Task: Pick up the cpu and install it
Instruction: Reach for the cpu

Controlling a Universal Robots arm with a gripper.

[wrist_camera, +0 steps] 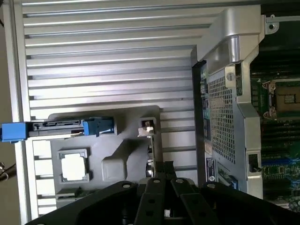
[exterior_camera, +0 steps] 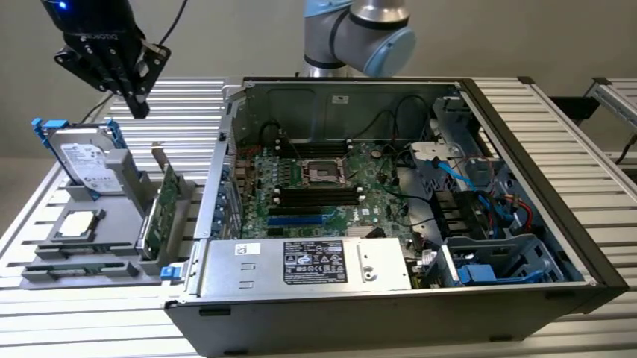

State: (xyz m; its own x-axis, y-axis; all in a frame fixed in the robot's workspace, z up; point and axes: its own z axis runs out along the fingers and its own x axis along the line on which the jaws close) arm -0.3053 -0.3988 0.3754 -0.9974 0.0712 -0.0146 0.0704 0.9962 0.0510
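Exterior view: the robot's hand (exterior_camera: 137, 110), fingers together and empty, hangs well above the grey holder (exterior_camera: 118, 240) on the slatted desk (exterior_camera: 70, 317), where the cpu (exterior_camera: 80, 224) lies flat.

Wrist view: the cpu (wrist_camera: 75, 167) sits in a square recess. It looks light, rigid and probably delicate underneath, so it is best pinched by opposite edges.
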